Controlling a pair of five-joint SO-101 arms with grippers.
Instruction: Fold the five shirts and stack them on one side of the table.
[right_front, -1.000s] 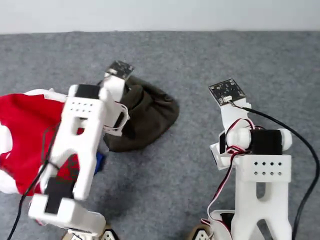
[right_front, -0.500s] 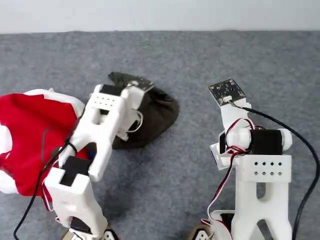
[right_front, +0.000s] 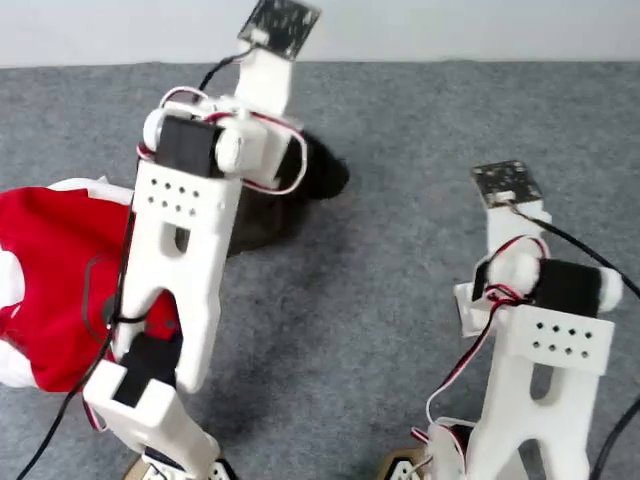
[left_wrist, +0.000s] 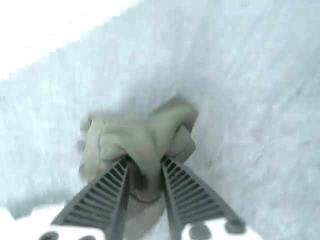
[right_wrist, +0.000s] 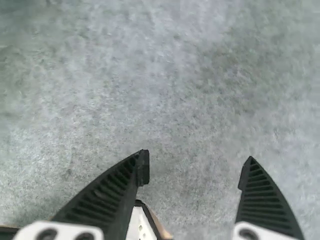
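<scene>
Plainly, left claw (left_wrist: 145, 162) tight on a dark-olive shirt (left_wrist: 125, 137) — bunched, crumpled; right claw (right_wrist: 195, 167) wide apart.

Your counter (right_front: 400, 250) wears a grey, felt-like covering, matt and rough-napped. The olive shirt (left_wrist: 145, 135) is soft, matt cloth, and so is the red shirt (right_front: 50, 260). The left arm (right_front: 175, 260) and right arm (right_front: 545, 370) look like smooth white plastic. The left gripper (left_wrist: 145, 162) and right gripper (right_wrist: 196, 165) are dark, ribbed plastic.
</scene>
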